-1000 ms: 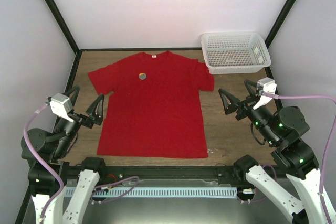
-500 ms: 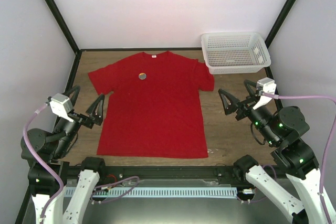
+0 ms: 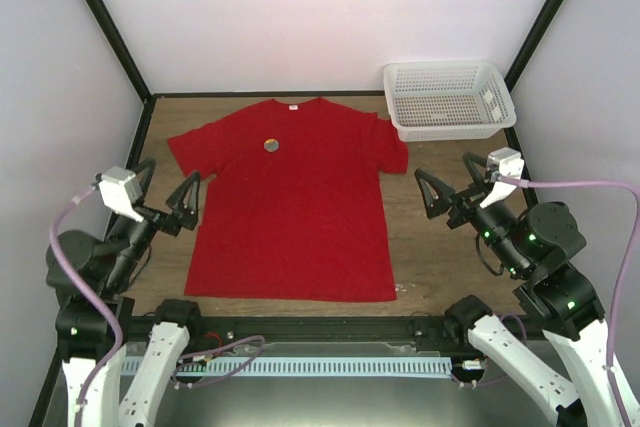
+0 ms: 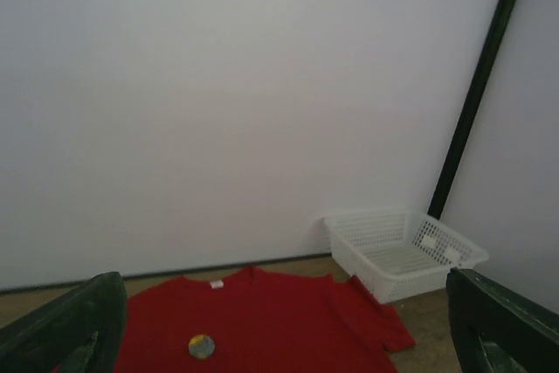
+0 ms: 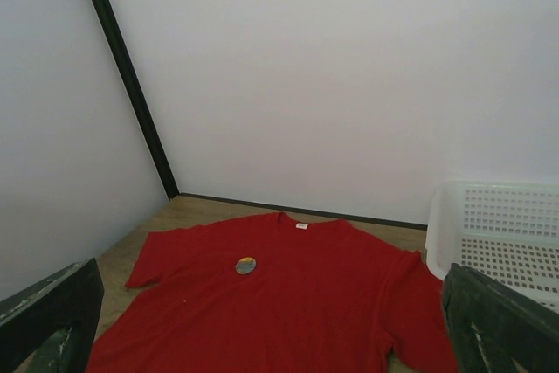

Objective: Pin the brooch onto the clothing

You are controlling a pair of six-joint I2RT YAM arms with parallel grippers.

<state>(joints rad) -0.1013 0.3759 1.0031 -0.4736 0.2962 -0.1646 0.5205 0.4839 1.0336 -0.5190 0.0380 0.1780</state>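
Note:
The red T-shirt (image 3: 290, 202) lies flat on the wooden table, neck towards the back wall. The small round brooch (image 3: 271, 145) sits on its upper chest; it also shows in the left wrist view (image 4: 202, 347) and the right wrist view (image 5: 246, 265). My left gripper (image 3: 165, 200) is open and empty, raised beside the shirt's left edge. My right gripper (image 3: 453, 184) is open and empty, to the right of the shirt's right sleeve. In both wrist views the shirt (image 4: 262, 321) (image 5: 288, 303) lies ahead between the spread fingertips.
A white mesh basket (image 3: 447, 98) stands at the back right corner, touching the shirt's right sleeve; it shows in the left wrist view (image 4: 397, 252) and the right wrist view (image 5: 498, 238). Black frame posts and pale walls enclose the table.
My left arm has lifted and tilted its gripper upward a little. My right gripper has shifted very slightly. The shirt and brooch have not moved.

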